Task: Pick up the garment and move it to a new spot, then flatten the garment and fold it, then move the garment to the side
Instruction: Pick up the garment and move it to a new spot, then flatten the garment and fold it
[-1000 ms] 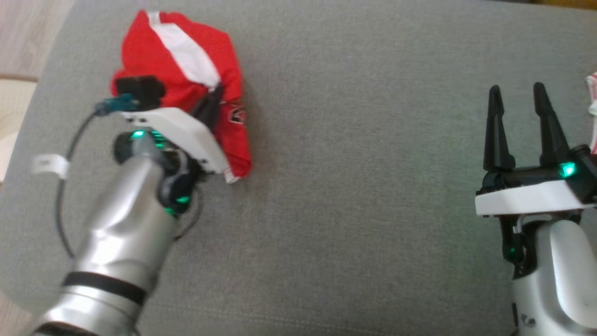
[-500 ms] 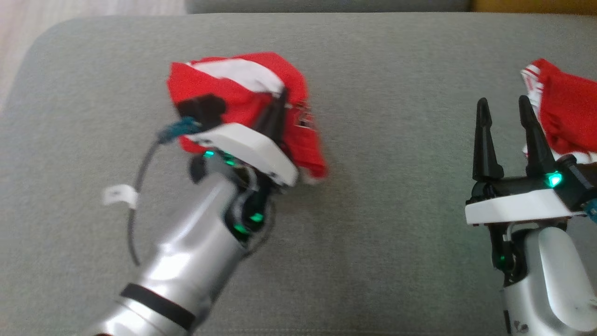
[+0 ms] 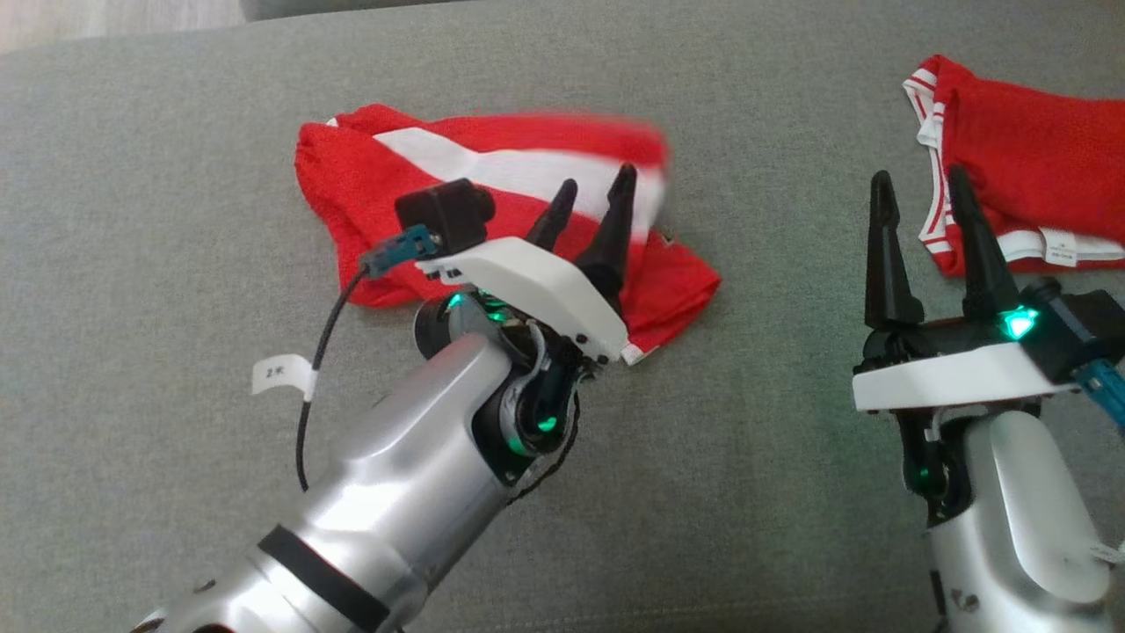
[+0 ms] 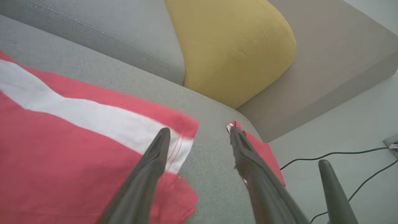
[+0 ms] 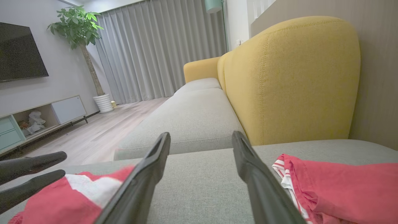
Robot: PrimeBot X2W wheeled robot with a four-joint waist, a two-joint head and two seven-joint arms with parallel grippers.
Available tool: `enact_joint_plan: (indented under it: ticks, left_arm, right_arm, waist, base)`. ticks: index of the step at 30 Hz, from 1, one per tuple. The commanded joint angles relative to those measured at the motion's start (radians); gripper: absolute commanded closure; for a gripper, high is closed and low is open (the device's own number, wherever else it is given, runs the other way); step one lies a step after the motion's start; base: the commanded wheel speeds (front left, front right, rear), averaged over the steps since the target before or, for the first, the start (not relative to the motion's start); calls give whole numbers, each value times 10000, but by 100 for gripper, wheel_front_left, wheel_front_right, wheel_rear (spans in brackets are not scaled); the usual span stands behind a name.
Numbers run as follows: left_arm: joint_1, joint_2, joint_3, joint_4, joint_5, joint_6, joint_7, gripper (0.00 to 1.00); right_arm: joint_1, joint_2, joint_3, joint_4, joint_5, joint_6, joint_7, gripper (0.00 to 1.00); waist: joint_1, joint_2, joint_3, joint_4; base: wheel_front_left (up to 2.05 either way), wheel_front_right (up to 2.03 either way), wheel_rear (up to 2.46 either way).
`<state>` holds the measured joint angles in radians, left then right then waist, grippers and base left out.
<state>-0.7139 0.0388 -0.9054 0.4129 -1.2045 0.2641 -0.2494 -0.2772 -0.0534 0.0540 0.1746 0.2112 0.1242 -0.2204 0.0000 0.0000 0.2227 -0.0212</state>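
Note:
A red garment (image 3: 492,176) with a broad white stripe lies crumpled on the grey sofa seat (image 3: 747,440), its right edge blurred. My left gripper (image 3: 596,189) hovers just over its right part, open, with nothing between the fingers. In the left wrist view the garment (image 4: 62,140) spreads under the left finger, and the gap of the left gripper (image 4: 199,130) shows bare seat. My right gripper (image 3: 918,180) stands open at the right, off the garment. The right wrist view has the garment (image 5: 62,199) at lower left, beside the open right gripper (image 5: 201,135).
A second red garment (image 3: 1019,158) with white-striped trim lies at the far right, just beyond my right fingers. A yellow back cushion (image 5: 292,81) rises behind the seat. Beyond the sofa's end are floor and a black cable (image 4: 342,154).
My left gripper has opened and let go of the garment, which has dropped and spread onto the seat. The head camera has shifted, bringing more of the second garment into view. The right gripper stays open.

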Motion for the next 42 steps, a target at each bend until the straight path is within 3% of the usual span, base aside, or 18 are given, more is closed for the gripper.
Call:
enact_joint_plan:
  ticks: [1, 7, 10, 16, 22, 25, 30, 36, 42]
  left_arm:
    - [-426, 115, 182, -289, 121, -31, -121, 0]
    - [-579, 115, 572, 14, 1025, -332, -122, 0]
    - [-559, 146, 1502, 320, 2188, -516, -123, 0]
    - [410, 1141, 3473, 12, 4135, -1387, -123, 0]
    - [2778, 1892, 5714, -1421, 5574, -2470, -123, 0]
    - [3942, 1701, 6657, -2003, 6159, -2918, -123, 0]
    - [4841, 917, 7759, -2339, 6765, -3389, -123, 0]
    - [4850, 363, 7933, -2299, 7257, -3766, -124, 0]
    - [4668, 145, 7711, -1989, 7196, -3888, -124, 0]
  right_arm:
    - [-272, 31, 205, -264, 40, 65, -128, 0]
    - [-134, 31, -30, -120, -22, 65, -222, 0]
    - [-48, 31, 43, -68, -32, 65, -242, 0]
    - [257, 31, 72, -31, -36, 65, -265, 0]
    - [703, 31, 111, 5, 82, 65, -279, 0]
    - [900, 31, 115, 23, 80, 65, -234, 0]
    - [1023, 32, 23, -17, -29, 65, -151, 0]
    - [744, -118, 216, -63, -164, 65, 276, 0]
    - [130, -989, 1074, 820, -44, 65, 939, 0]
  waist:
    - [0, 0, 39, -9]
    - [0, 0, -149, 382]
    - [0, 0, -364, 632]
    - [0, 0, -805, 1110]
    - [0, 0, -1121, 1393]
    - [0, 0, -1147, 1544]
    - [0, 0, -1131, 1808]
    - [0, 0, -896, 2180]
    - [0, 0, -524, 2602]
  base:
    - [0, 0, 0]
    - [0, 0, 0]
    - [0, 0, 0]
    - [0, 0, 0]
    - [0, 0, 0]
    - [0, 0, 0]
    - [0, 0, 0]
    - [0, 0, 0]
    - [0, 0, 0]
